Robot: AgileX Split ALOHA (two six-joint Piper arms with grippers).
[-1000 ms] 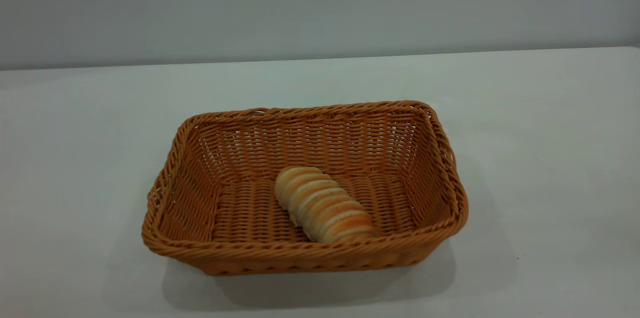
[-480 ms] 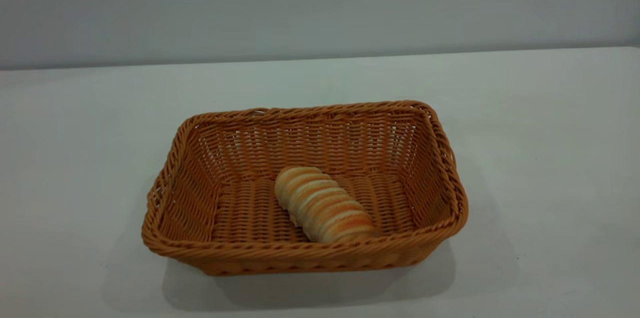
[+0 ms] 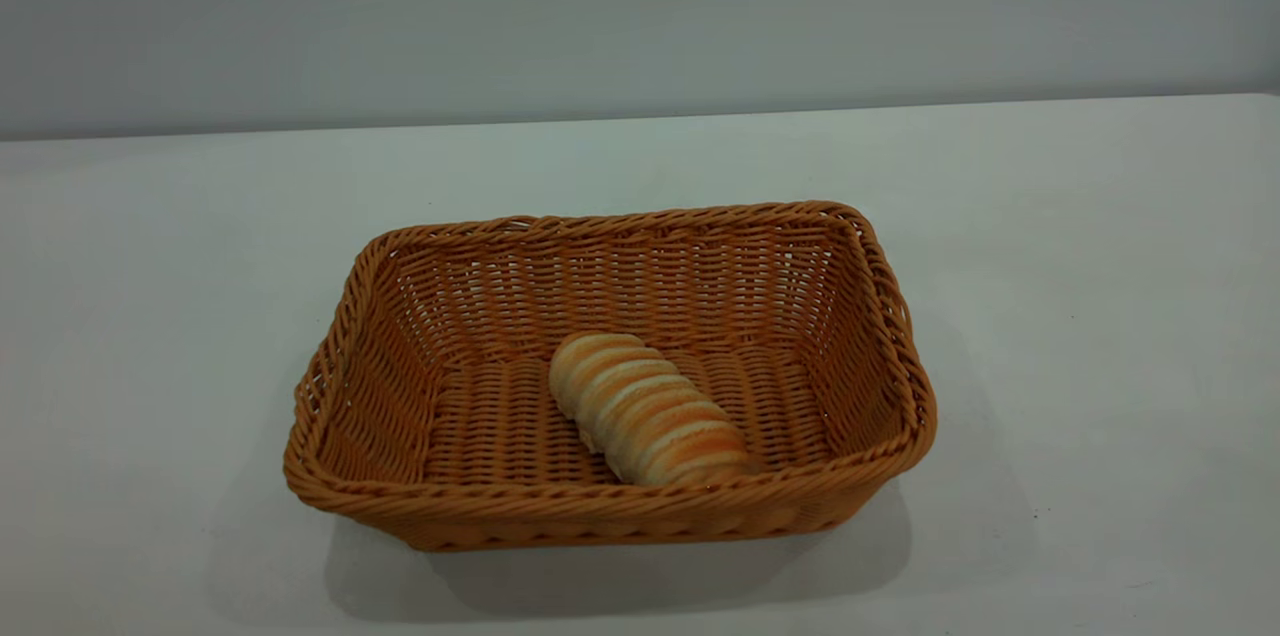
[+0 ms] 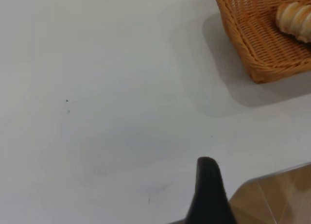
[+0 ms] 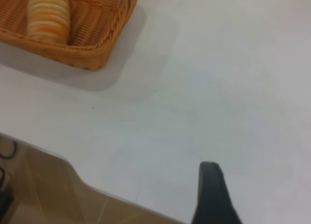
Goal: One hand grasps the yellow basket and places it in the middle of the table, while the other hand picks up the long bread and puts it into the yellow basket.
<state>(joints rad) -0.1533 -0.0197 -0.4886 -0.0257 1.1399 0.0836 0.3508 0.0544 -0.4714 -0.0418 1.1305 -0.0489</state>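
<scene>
Orange-tan wicker noted first: found the basket (image 3: 610, 501) standing flat and level near the middle of the table (image 3: 1100, 266). Saw the bread (image 3: 645, 408) lying slantwise on the basket's floor, one end against the basket's near wall, well below the rim. Judged the task as good as done, with both placements made.

Saw little left to go wrong. Judged the chief risk to be a stray sweep of either arm back toward the basket: could have clipped the braided rim, shoved the light basket off centre, or tipped it enough to roll the bread out over the sloping side. Placed the left gripper (image 4: 209, 185) well clear of the basket's left end, high over bare table near the edge. Placed the right gripper (image 5: 211, 190) likewise well clear of the basket's right end, also near the table's edge. Could not tell whether either was spread or closed, with too little of each in view. Found nothing held by either. Saw neither arm from the exterior view.

Behind the basket, made out only a plain grey wall (image 3: 640, 6). Around the basket, noted smooth, matt white tabletop, bare but for the basket's soft shadow and a few tiny dark specks (image 4: 67, 101). Glimpsed tan flooring (image 4: 277, 195) beyond the table's edge, far from the basket.
</scene>
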